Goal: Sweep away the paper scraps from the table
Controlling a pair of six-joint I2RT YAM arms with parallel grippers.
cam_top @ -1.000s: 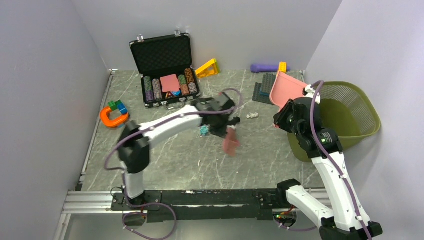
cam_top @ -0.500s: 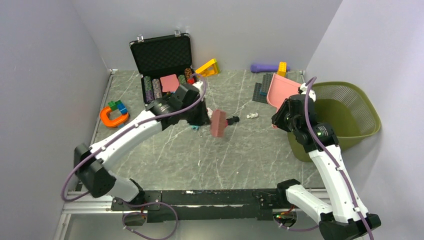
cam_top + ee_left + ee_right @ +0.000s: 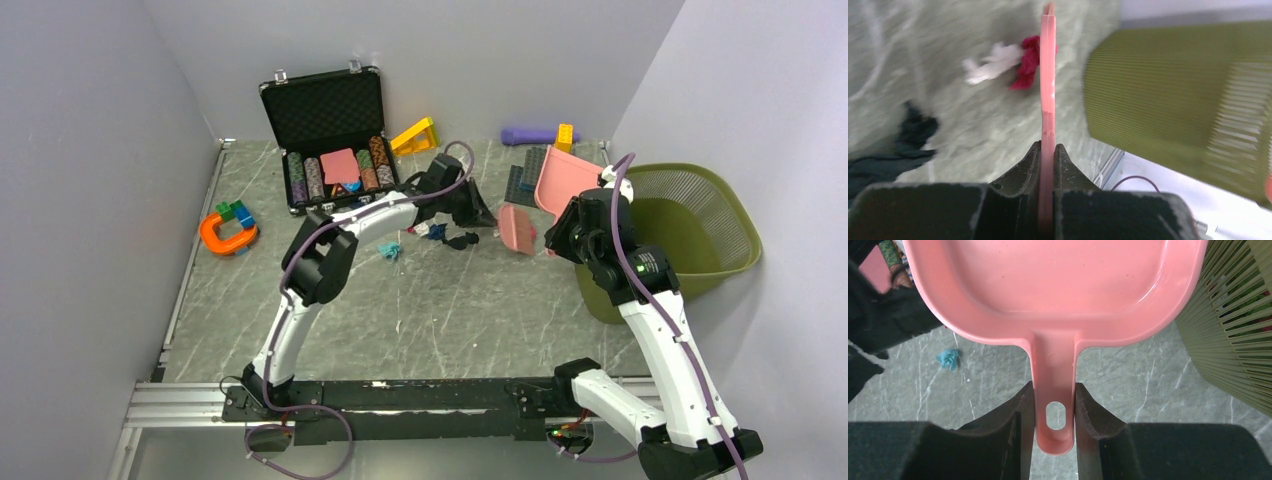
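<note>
Presently the left gripper (image 3: 1048, 150) is clamping a thin pink brush (image 3: 517, 228), the right gripper (image 3: 1054, 390) is gripping the pink dustpan (image 3: 1058, 290) by its handle, and the paper scraps (image 3: 445, 235) are lying between the centre of the table (image 3: 450, 320) and its far edge.

Left arm (image 3: 370, 222), white links with black joints, is stretched out far and to the right, elbow kinked about mid-table, wrist pointing right. Its black two-finger left gripper (image 3: 1048, 150) is pinched tight on a thin pink plastic brush (image 3: 1047, 75), seen edge-on. Right arm (image 3: 665, 345) stands tall, leaning left, and the right gripper (image 3: 1054, 390) clamps the handle of a pink plastic dustpan (image 3: 1048, 280).
</note>
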